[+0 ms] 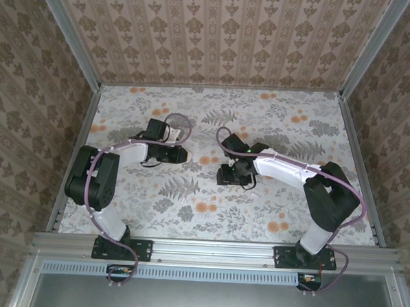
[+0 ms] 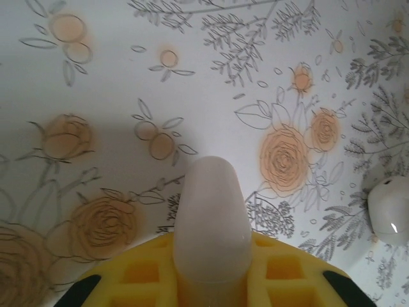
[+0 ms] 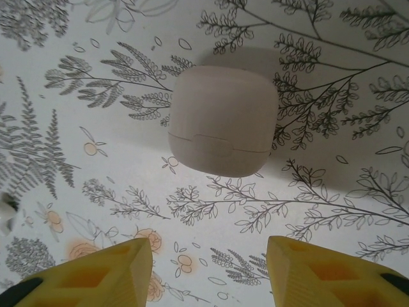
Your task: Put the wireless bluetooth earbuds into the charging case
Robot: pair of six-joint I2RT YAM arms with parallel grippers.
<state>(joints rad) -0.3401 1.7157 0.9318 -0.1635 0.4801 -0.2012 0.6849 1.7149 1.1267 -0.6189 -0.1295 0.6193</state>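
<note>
Your right gripper (image 3: 208,259) is spread wide, with the closed charging case (image 3: 222,121) lying flat just ahead, near the middle of the table (image 1: 208,226). Centre on it and pinch below the lid seam so the lid can open. Left gripper (image 2: 211,278) clamps a white rounded piece (image 2: 212,211), maybe an earbud, can't confirm. Floral table cover, patterned wallpaper walls (image 1: 225,31).

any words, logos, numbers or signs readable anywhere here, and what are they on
No readable text in any view.
white case: plain, with a seam line but no logo or print.
white rounded piece, close to the left wrist camera: blank.
tablecloth and wallpaper: flower and leaf patterns, no lettering.
arms: any label there is too small to read.
</note>
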